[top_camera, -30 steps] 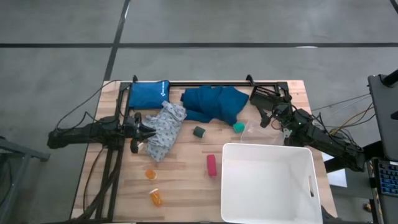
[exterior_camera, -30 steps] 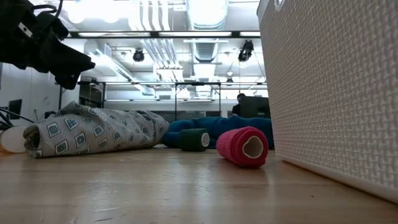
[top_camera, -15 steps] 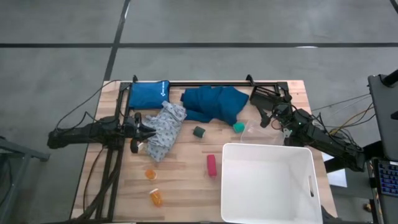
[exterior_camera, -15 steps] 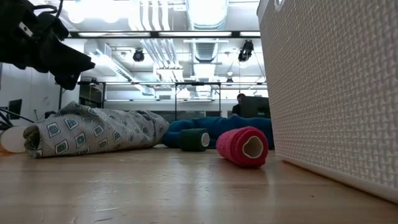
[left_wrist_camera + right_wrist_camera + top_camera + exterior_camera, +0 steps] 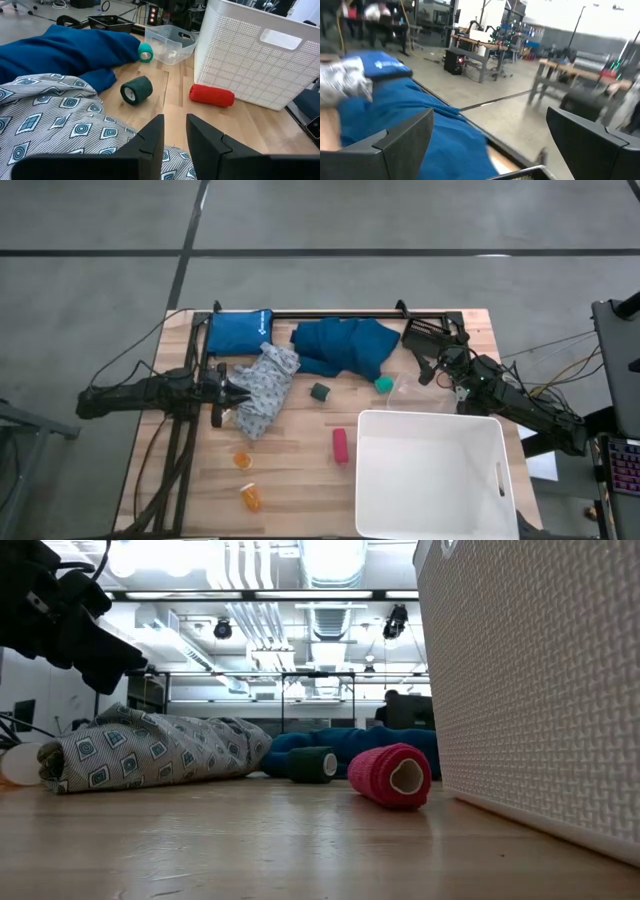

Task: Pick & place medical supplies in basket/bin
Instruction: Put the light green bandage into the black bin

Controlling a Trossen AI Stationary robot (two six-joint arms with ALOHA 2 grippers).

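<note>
My left gripper [image 5: 243,392] [image 5: 175,122] hovers over the near-left part of the pale patterned garment [image 5: 262,392] [image 5: 55,125], a narrow gap between its fingers, clear of the cloth in the low view [image 5: 100,650]. My right gripper [image 5: 428,367] [image 5: 490,115] is wide open near the far right, beside the dark teal garment [image 5: 345,345] [image 5: 420,125]. The pink-red cylinder [image 5: 340,445] [image 5: 211,95] lies on its side left of the white tub [image 5: 430,415] [image 5: 250,65]. A dark green roll [image 5: 320,391] and a teal roll [image 5: 384,384] sit between the garments and the tub. Two orange bottles [image 5: 242,460] [image 5: 250,497] lie near the front left.
A blue pouch [image 5: 238,332] lies at the far left, a black wire basket [image 5: 425,335] at the far right. A clear plastic container [image 5: 170,39] stands beyond the tub's far wall. Bare wood shows in front of the patterned garment and around the orange bottles.
My left gripper has come down a little, staying above the patterned garment. Nothing on the table has moved.
</note>
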